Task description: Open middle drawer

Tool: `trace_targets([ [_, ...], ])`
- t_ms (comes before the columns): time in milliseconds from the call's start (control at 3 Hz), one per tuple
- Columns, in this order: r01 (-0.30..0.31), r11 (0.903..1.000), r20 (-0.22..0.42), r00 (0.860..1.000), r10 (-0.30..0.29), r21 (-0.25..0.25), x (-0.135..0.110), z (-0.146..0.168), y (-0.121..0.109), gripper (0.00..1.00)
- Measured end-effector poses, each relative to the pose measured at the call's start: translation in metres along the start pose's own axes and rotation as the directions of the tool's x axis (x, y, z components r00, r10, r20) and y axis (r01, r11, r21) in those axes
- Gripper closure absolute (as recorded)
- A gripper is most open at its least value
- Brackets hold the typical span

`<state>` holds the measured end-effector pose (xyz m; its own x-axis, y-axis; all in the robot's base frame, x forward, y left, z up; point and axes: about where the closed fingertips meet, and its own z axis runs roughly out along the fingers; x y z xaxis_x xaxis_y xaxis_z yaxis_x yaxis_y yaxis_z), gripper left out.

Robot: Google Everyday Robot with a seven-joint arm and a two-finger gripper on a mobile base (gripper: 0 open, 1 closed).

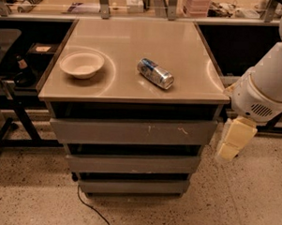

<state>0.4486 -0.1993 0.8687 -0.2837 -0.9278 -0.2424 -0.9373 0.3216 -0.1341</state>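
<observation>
The white arm (264, 91) comes in from the right edge at about 3 o'clock, its bulky rounded joint higher than the tabletop's (135, 39) front right corner. From that joint the cream-coloured hand (227, 151) hangs down and slightly inward. It hovers in the air just beside the cabinet's (215, 136) right flank, a little above the height of the tabletop, touching nothing and holding nothing. It is open. The middle drawer (131, 163) sits at about 6 o'clock from the centre of the view. It is the plain grey front between the taller top drawer with white scratch marks and the narrower bottom drawer (134, 186). It looks pushed in, with a dark gap above it and its front no farther forward than the top drawer's. From the hand, the drawer's right end lies at roughly 8 o'clock, near but apart. On the tabletop a pale bowl (81, 64) stands upright toward the left, and a metal can (155, 73) lies on its side near the middle, well apart from the bowl; both stand back from the front edge. The speckled floor (212, 206) in front of the cabinet is open, crossed only by a dark cable (91, 210) that runs out from under the bottom drawer toward 6 o'clock. A strip of floor also separates the hand from the cabinet's right side.
</observation>
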Motion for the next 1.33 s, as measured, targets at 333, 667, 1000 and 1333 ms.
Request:
trace_targets([
  [333, -0.012, 0.9995, -0.013, 1.0, 0.012, -0.03, 0.004, 0.018, 0.011, 0.0],
  [667, -0.053, 0.9958, -0.012, 0.999, 0.052, -0.074, 0.006, 0.065, 0.038, 0.0],
  [1000, -0.09, 0.9882, 0.002, 0.996, 0.091, -0.124, 0.005, 0.124, 0.059, 0.0],
  [1333, -0.118, 0.9805, 0.025, 0.992, 0.123, -0.157, 0.002, 0.17, 0.067, 0.0],
])
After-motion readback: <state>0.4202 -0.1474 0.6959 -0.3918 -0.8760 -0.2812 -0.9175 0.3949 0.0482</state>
